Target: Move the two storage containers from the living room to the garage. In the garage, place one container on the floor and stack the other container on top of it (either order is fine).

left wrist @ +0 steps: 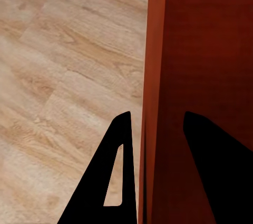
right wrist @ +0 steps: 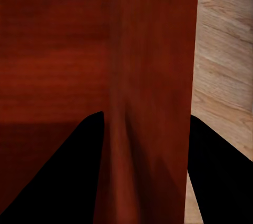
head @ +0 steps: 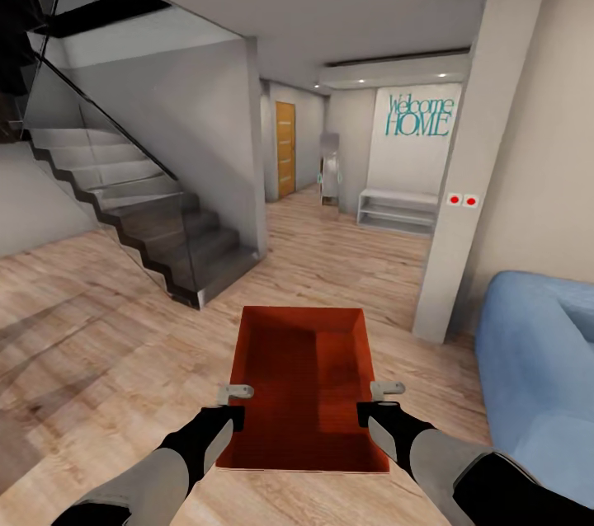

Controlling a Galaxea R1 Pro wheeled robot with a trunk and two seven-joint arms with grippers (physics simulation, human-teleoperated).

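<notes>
Fingers (left wrist: 211,166) clamp the storage container (head: 309,369); staircase (head: 157,229) left, sofa (head: 536,378) right

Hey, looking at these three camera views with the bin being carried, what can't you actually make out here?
- The storage container: its underside and the floor below it are hidden by the bin, head view.
- Left gripper: the fingers straddle the bin wall; the inner finger's contact is lost in shadow, left wrist view.
- Right gripper: the finger bases are cut off by the frame edge, right wrist view.
- Blue sofa: cut off by the right edge, head view.
</notes>
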